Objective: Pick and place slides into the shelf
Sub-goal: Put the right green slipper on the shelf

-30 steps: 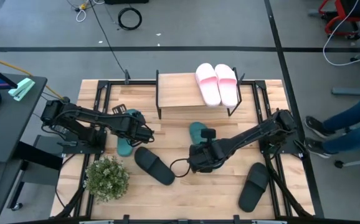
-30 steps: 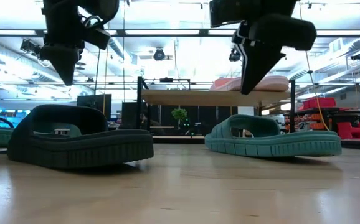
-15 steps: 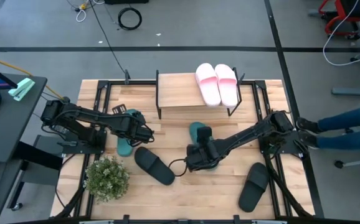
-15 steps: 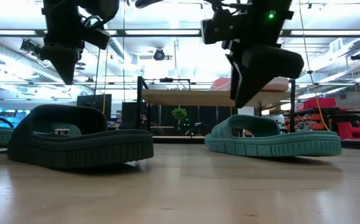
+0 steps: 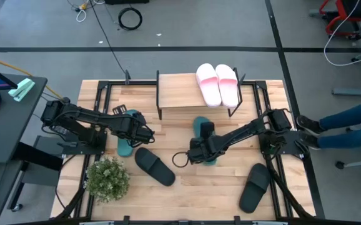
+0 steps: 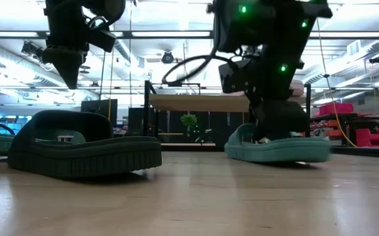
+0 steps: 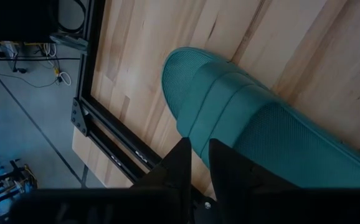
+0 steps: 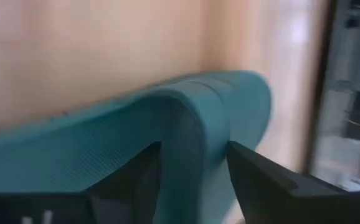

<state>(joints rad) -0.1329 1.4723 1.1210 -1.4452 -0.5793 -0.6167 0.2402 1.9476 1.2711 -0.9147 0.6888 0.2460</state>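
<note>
Wooden shelf carries the two pink slides on its top.
In front of the shelf, the right gripper is closing, half open, astride a teal slide's strap; off the shelf's left corner, the left gripper, fingers nearly together, hovers above the other teal slide, gripping nothing.

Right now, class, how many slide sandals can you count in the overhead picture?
6: two pink slides on the shelf, one teal slide under the left arm, one teal slide at the right gripper, one black slide mid-table, one black slide near the right corner.
</note>
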